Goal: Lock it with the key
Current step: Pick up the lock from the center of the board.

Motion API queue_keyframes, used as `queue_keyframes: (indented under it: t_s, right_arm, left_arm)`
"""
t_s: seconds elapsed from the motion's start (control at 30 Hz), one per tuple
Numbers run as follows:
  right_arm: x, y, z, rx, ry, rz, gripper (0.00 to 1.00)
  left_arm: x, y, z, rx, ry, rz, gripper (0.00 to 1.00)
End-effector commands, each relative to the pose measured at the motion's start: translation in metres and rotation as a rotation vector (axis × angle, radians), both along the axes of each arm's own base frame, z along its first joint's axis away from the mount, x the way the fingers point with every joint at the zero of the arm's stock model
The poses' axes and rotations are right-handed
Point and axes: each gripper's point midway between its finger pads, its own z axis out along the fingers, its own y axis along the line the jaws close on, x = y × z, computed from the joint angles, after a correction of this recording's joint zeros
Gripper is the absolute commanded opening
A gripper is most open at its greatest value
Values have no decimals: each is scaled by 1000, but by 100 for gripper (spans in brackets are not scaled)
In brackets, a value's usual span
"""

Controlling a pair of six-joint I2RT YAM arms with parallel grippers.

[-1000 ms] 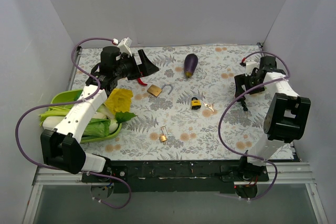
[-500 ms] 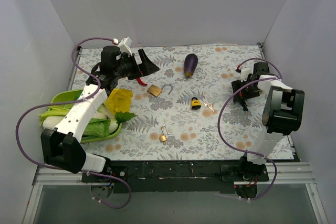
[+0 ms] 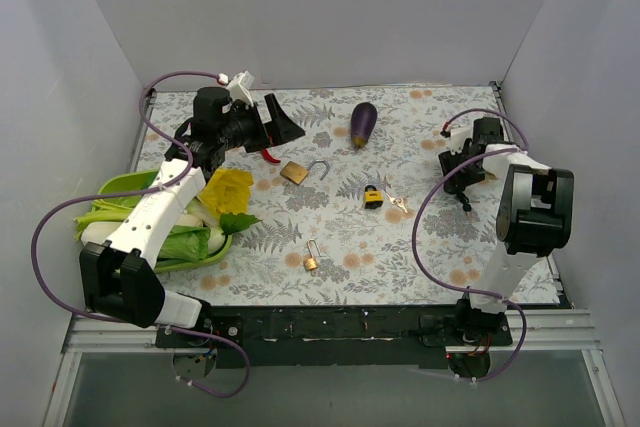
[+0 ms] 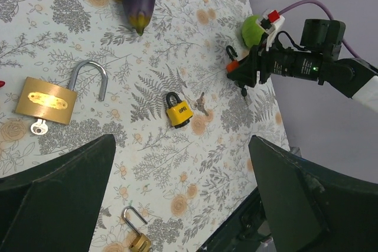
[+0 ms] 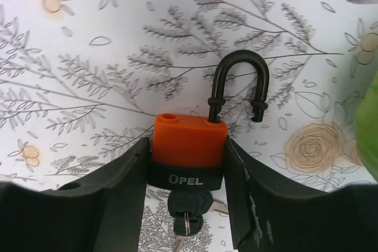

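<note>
- The right gripper [image 5: 188, 149] has its jaws pressed to both sides of the orange padlock [image 5: 189, 137]; the lock lies flat on the surface [image 5: 71, 57], towards the right edge
- Its shackle [image 5: 237, 81] stands open, swung away from its hole
- Best to grip the body squarely and firmly, leaving shackle and key [image 5: 186, 219] free (the other arm probably needs them)
- The left gripper [image 4: 182, 163] hovers well apart, jaws wide, holding nothing
- The key is partly cut off below; a blurred green shape at the frame's right edge is unidentifiable

- The orange padlock [image 5: 188, 137] fills the whole gap inside your right gripper [image 5: 188, 157].
- A green object [image 5: 370, 123] sits just beside it.
- Bare mat [image 3: 425, 159] lies toward the yellow padlock [image 3: 372, 196].
</note>
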Motion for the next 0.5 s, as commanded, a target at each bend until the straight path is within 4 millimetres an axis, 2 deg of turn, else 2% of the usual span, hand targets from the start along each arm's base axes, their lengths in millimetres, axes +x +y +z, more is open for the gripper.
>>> queue_keyframes:
  t_s: [0.0, 0.17, 0.2, 0.23, 0.27, 0.33, 0.37, 0.4, 0.43, 0.47]
  right_arm:
    - [-13, 28, 29, 25, -52, 142, 2]
    - [-24, 71, 99, 101, -173, 348, 1]
    - [-28, 84, 110, 158, -190, 395, 1]
    - [-43, 92, 122, 204, -153, 430, 1]
    - [-50, 108, 133, 227, -161, 507, 1]
    - [-73, 133, 149, 332, -132, 610, 1]
    - [-93, 141, 160, 380, -73, 645, 1]
    - [-103, 152, 168, 431, -74, 715, 1]
    - [-114, 162, 175, 459, -59, 761, 1]
    - [-131, 168, 180, 496, -11, 781, 1]
  left_arm:
    - [-9, -6, 12, -4, -50, -95, 98]
    - [-24, -11, 28, 14, -195, -217, 98]
    - [-28, -11, 23, 21, -210, -234, 98]
    - [-33, -10, 29, 36, -270, -260, 98]
    - [-40, -13, 32, 32, -311, -311, 98]
    - [-53, -15, 30, 39, -352, -374, 98]
    - [-67, -19, 30, 46, -421, -482, 98]
    - [-74, -20, 29, 52, -455, -522, 98]
    - [-81, -20, 22, 61, -482, -566, 98]
    - [-89, -18, 23, 101, -589, -620, 98]
